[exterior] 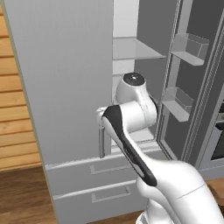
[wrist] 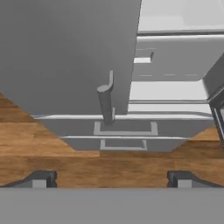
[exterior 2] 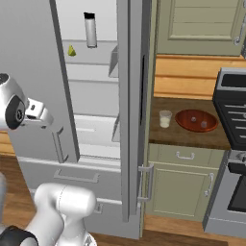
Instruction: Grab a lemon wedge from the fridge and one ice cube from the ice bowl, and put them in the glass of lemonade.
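Pincer (wrist: 112, 178) hangs released, fingertips (wrist: 41, 178) spread wide over the wood floor (wrist: 65, 148), facing the fridge (exterior 2: 96, 120) and its left door handle (wrist: 106, 99). I see the right door swung open. Lemon wedge (exterior 2: 71, 51) sits on an upper white shelf beside a dark-capped bottle (exterior 2: 90, 30). Glass of lemonade (exterior 2: 165, 118) stands just beside the ice bowl (exterior 2: 196, 120) on the countertop (exterior 2: 187, 134).
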